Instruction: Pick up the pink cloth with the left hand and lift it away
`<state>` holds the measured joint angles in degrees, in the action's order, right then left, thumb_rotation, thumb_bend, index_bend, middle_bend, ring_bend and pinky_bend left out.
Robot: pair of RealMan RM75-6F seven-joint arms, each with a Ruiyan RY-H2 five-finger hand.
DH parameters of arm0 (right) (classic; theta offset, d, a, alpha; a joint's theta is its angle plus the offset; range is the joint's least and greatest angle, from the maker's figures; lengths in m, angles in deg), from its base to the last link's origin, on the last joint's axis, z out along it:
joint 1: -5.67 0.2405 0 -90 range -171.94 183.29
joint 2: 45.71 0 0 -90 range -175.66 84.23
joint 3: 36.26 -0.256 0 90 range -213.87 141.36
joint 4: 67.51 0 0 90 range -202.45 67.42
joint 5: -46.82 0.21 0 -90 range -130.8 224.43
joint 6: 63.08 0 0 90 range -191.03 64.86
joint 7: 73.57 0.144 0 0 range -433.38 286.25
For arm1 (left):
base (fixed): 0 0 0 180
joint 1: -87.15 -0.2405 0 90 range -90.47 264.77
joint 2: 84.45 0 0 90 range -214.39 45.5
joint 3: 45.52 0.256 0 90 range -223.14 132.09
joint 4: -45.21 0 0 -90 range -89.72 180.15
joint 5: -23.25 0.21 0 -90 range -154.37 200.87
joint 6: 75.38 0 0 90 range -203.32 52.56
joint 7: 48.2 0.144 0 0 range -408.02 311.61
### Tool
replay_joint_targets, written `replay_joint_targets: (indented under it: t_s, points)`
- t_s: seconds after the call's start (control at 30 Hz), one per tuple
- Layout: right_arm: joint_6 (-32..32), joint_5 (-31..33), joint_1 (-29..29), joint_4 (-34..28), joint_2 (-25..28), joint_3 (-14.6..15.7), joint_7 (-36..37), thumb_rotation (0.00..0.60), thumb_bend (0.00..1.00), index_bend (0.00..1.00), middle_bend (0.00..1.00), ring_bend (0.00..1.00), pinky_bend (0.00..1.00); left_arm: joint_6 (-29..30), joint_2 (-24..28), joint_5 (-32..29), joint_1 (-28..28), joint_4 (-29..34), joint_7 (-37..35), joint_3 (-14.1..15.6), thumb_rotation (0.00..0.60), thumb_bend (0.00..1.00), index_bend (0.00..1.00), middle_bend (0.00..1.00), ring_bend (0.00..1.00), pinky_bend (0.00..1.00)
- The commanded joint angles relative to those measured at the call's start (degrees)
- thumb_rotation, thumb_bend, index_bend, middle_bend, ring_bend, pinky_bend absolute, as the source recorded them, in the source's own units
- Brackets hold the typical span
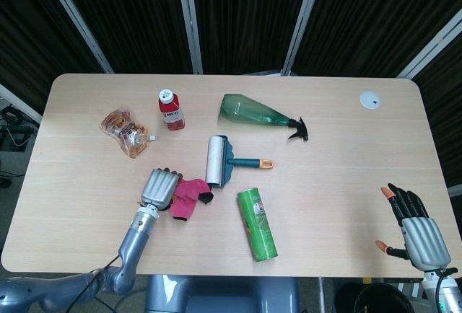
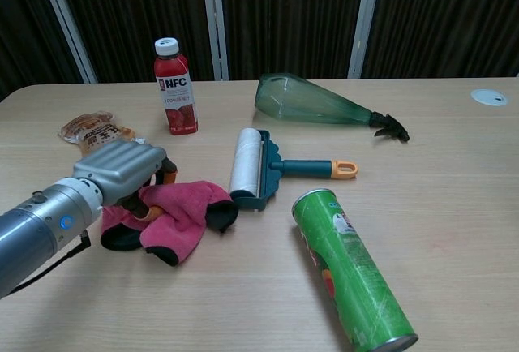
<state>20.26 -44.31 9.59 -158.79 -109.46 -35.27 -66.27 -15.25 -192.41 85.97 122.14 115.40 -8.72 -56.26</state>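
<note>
Two hands show, one at the near right corner of the wooden table (image 1: 339,176), the other well in from the near left corner. The right hand (image 1: 415,230) hangs off the table's edge at about 4 o'clock from the table's middle, holding nothing, its dark orange-tipped fingers (image 1: 399,199) spread apart. The left hand (image 2: 122,175) sits at about 8 o'clock, palm down, its fingers curled into the near left end of the pink cloth (image 2: 174,214) and clamped on a fold of it. The cloth spreads from under the hand toward 3 o'clock, bunched and crumpled, its dark edging showing along the near side. Its underside touches the table.

At 3 o'clock from the cloth, a green cylindrical can (image 2: 349,267) lies on its side, well apart from the hand. Just beside the cloth's far right tip lies a lint roller (image 2: 247,165), its white roll near the cloth and its teal handle with an orange end pointing to 3 o'clock. Farther back, at 12 o'clock from the hand, a red juice bottle (image 2: 175,88) with a white cap stands upright. At 11 o'clock from the hand lies a crumpled snack pouch (image 1: 126,133). A green spray bottle (image 2: 324,105) lies on its side at the far middle, its black nozzle toward 3 o'clock. A small white disc (image 1: 370,99) sits near the far right corner.
</note>
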Motion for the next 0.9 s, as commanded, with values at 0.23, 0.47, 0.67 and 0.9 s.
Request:
replay_joint_targets:
  t_s: [0.23, 0.47, 0.67, 0.9]
  points:
    - [0.0, -0.1, 0.0, -0.2, -0.1, 0.0, -0.4, 0.6, 0.0, 0.0, 0.0, 0.0, 0.0, 1.3, 5.7, -1.2, -2.1, -0.3, -1.5, 0.9, 0.6, 0.66, 0.8, 0.5, 0.41, 0.53]
    - [-0.2, 0.0, 0.1, -0.4, -0.2, 0.0, -0.7, 0.6, 0.0, 0.0, 0.0, 0.0, 0.0, 1.1, 6.8, -1.5, -2.1, 1.3, -2.5, 1.2, 0.6, 0.66, 0.8, 0.5, 0.41, 0.53]
    - [-0.1, -0.3, 0.1, -0.4, -0.2, 0.0, -0.4, 0.6, 0.0, 0.0, 0.0, 0.0, 0.0, 1.3, 4.3, -0.5, -0.9, 4.1, -1.3, 2.1, 0.6, 0.66, 0.8, 0.5, 0.41, 0.53]
    - [0.0, -0.3, 0.1, -0.2, 0.0, 0.1, 0.1, 0.6, 0.0, 0.0, 0.0, 0.0, 0.0, 1.0, -0.7, -0.4, 0.4, 5.7, -0.1, 2.9, 0.6, 0.66, 0.8, 0.5, 0.41, 0.53]
